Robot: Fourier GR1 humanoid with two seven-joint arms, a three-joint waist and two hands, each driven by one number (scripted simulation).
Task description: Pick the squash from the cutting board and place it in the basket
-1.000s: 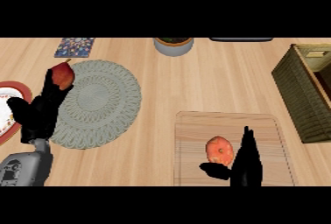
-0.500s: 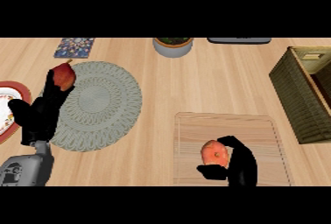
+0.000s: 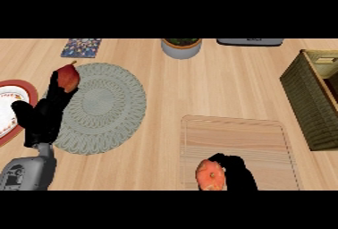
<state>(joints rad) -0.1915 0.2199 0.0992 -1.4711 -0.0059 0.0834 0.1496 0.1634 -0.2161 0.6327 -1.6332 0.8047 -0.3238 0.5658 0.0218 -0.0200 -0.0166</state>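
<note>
An orange squash [image 3: 210, 174] sits at the near edge of the wooden cutting board [image 3: 238, 138]. My right hand [image 3: 236, 172] is curled round the squash from its right side, at the view's lower edge. The dark woven basket [image 3: 309, 105] stands at the right edge, beyond the board. My left hand [image 3: 45, 114] rests open at the left, fingers up, over the edge of a round grey mat [image 3: 102, 107].
A dark red fruit [image 3: 68, 77] lies at the mat's far left edge. A red-rimmed plate [image 3: 14, 89] shows at the left edge. A potted plant [image 3: 181, 47], a patterned coaster [image 3: 82, 47] and a dark flat item [image 3: 249, 41] line the far side.
My right hand has drawn back toward the lower edge and curled its fingers round the squash, which shifted slightly nearer with it. The left hand stayed still.
</note>
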